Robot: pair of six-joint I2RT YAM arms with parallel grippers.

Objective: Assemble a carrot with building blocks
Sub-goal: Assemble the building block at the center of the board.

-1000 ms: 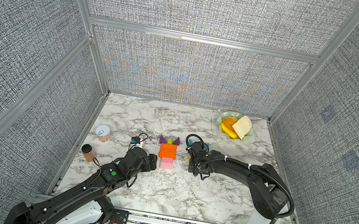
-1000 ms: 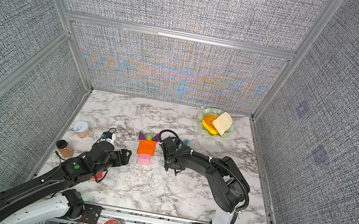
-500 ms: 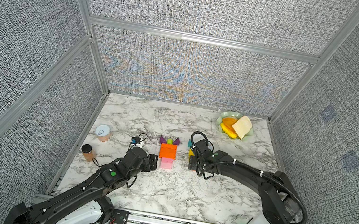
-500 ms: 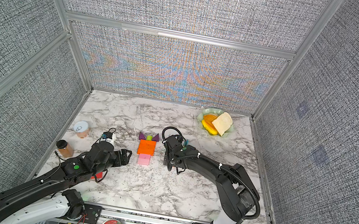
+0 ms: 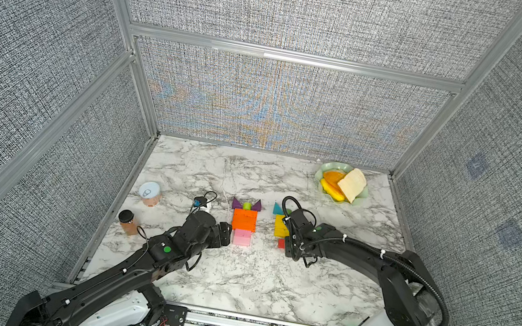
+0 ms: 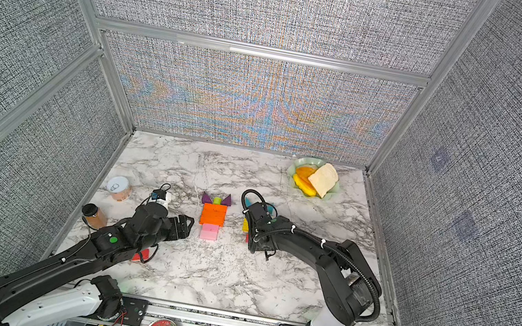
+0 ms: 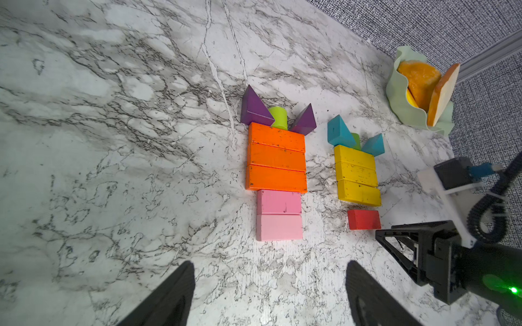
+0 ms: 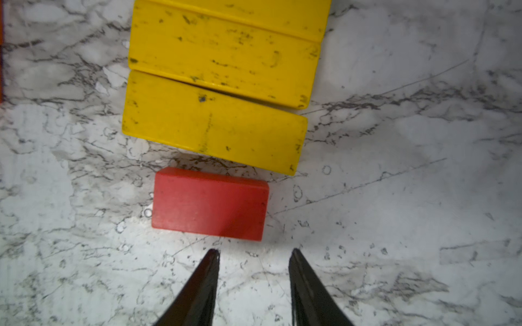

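Pulled back from the stack over the last second, elbow swung out toward the right wall, my right pincer (image 8: pixel 254 250) is now hovering just short of the red block (image 8: pixel 210 204), jaws parted and empty. That block is lying flat on the veined marble tabletop (image 5: pixel 232 275), just beside the nearest of the yellow bars (image 8: pixel 214 124). My left pincer (image 7: pixel 269 262) is hanging wide open and empty near the pink bars (image 7: pixel 279 214). Grey woven wall panels (image 5: pixel 296 14) in aluminium framing (image 5: pixel 292 57) are enclosing the scene.
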